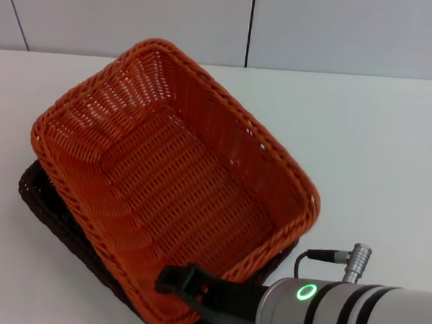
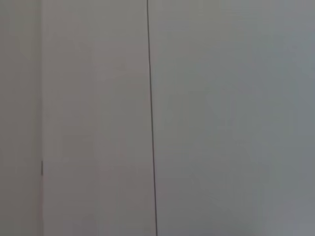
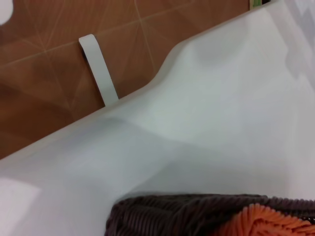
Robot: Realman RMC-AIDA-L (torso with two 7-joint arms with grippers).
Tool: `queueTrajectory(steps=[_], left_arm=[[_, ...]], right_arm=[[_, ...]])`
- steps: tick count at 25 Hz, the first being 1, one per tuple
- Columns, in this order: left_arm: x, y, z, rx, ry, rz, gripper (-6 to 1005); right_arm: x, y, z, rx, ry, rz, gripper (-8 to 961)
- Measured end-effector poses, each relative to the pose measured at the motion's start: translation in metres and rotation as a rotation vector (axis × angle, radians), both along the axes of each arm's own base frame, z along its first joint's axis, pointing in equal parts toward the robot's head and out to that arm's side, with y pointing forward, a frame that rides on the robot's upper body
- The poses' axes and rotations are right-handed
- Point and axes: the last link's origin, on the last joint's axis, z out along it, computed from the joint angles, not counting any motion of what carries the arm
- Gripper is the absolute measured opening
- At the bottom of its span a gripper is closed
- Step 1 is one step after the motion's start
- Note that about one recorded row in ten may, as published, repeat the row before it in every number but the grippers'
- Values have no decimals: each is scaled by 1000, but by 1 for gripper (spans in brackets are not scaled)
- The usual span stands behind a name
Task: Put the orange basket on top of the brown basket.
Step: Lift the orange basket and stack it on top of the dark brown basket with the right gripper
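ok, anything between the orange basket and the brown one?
Nothing visible. The orange basket already sits tilted over the brown basket, with the right hand at its near rim. The table shows no other objects.

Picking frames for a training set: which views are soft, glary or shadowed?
Head view: even light, orange basket crisp, right gripper slightly soft at the frame's bottom edge. Left wrist view: only flat wall panels. Right wrist view: brown basket rim fairly sharp up close, soft shadows across the white table.
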Motion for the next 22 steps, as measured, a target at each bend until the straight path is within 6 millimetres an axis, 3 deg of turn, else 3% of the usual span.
queueTrajectory(steps=[16,22], left_arm=[[-8,-21,1,13,0,44,669],[-8,-24,2,22,-13,40,670]], right_arm=[[-12,-6,-6,-12,75,58,648],[-8,-11,-9,-25,75,38,650]])
